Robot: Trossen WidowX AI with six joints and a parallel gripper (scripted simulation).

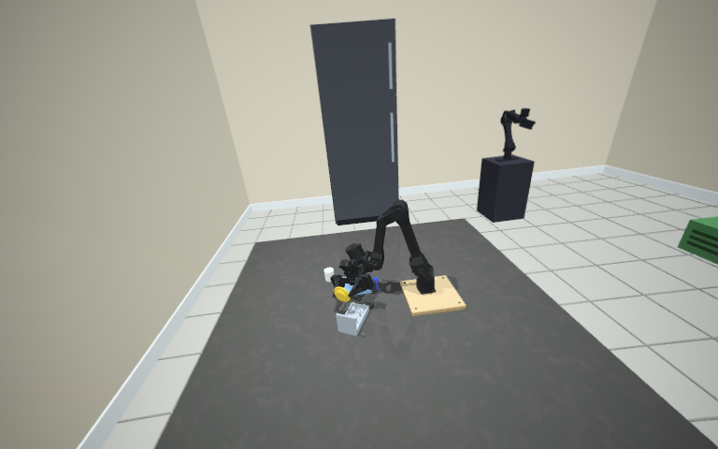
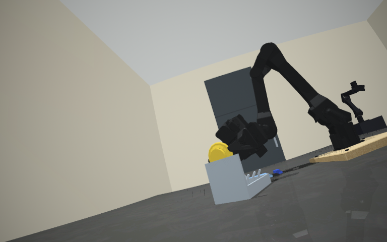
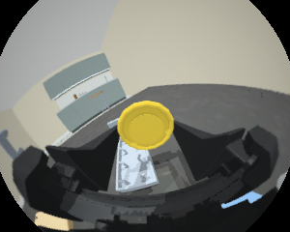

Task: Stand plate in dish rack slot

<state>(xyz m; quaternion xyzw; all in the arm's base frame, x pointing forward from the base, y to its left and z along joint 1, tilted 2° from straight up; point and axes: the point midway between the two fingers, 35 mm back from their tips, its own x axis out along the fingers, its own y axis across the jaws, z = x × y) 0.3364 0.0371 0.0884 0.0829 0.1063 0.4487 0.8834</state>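
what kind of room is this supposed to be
Probably a bare kitchen-style room: a tall dark fridge stands against the back wall, the floor is pale tile, and a grey dish rack sits on the dark mat near the arm's claw with its yellow plate.
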